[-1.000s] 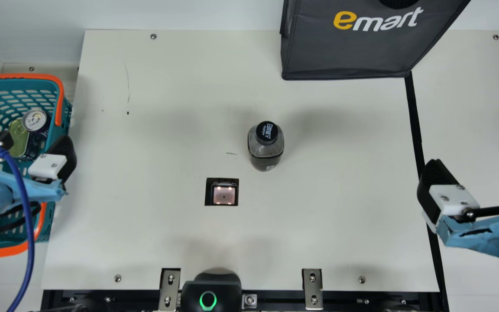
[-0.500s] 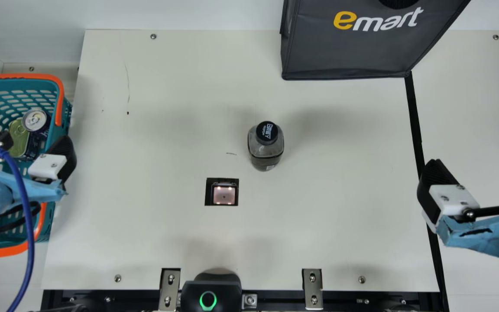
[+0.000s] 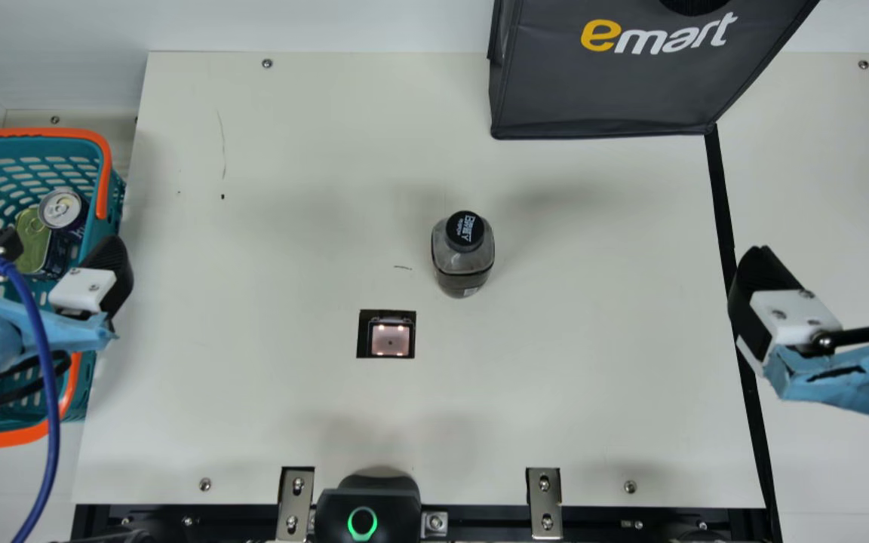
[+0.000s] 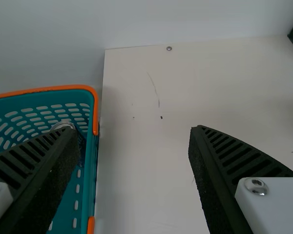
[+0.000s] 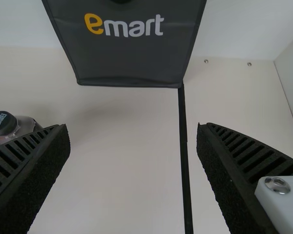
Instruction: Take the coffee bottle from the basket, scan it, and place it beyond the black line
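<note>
A: Where was the coffee bottle (image 3: 463, 260)?
B: Upright on the desk (image 3: 291, 188), main view. Call it clock ctr. Scanner (image 3: 391, 339) was nearby, btwn 7 & 8 o'clock. Black line (image 3: 720, 188) ran past at approx 3, so btl was short of it.
A: L end effector (image 3: 57, 240)?
B: Open, at 9 o'clock, fingers wide apart, 1 over the basket (image 3: 35, 133), the other past its edge, over the desk.
A: And R end effector (image 3: 836, 253)?
B: Also open, at 3. Per R wrist view, the line showed btwn its spread fingers.
A: Anything else?
B: Silver-topped can (image 3: 61, 209) & green tin (image 3: 32, 234), side by side in basket. Dk gray bag (image 3: 615, 94) stood btwn 1 & 2 o'clock.
</note>
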Available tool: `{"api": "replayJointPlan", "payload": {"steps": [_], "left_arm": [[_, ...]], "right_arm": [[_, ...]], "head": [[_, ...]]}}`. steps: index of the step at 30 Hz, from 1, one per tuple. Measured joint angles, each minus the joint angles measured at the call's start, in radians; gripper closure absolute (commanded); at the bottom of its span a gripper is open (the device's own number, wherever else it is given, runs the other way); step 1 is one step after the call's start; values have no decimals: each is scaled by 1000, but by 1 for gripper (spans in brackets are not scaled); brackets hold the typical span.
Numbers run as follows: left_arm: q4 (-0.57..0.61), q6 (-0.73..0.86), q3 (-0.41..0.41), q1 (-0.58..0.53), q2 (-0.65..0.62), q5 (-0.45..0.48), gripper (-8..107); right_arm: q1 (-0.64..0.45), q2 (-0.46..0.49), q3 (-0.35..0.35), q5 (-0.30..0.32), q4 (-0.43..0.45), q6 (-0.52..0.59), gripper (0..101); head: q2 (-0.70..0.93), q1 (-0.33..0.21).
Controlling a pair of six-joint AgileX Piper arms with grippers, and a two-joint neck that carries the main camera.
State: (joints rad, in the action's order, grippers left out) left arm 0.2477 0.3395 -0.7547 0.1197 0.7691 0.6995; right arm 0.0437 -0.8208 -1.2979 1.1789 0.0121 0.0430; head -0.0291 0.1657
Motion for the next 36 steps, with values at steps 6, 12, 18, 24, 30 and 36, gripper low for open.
{"api": "replayJointPlan", "payload": {"steps": [6, 12, 18, 24, 30, 36], "left_arm": [[0, 0, 0, 0, 0, 0, 9], [0, 0, 0, 0, 0, 0, 9], [0, 0, 0, 0, 0, 0, 9], [0, 0, 0, 0, 0, 0, 9], [0, 0, 0, 0, 0, 0, 9], [0, 0, 0, 0, 0, 0, 9]], "right_arm": [[23, -43, -32, -17, -5, 8, 10], [47, -80, -42, -31, -21, 17, 10], [78, -116, -48, -52, -33, 26, 10], [116, -148, -48, -78, -43, 32, 10], [247, -221, -80, -105, 47, -67, 10], [381, -248, -62, -122, 133, -163, 10]], "head": [[0, 0], [-2, 0], [0, 0], [0, 0], [0, -2], [0, -2]]}}
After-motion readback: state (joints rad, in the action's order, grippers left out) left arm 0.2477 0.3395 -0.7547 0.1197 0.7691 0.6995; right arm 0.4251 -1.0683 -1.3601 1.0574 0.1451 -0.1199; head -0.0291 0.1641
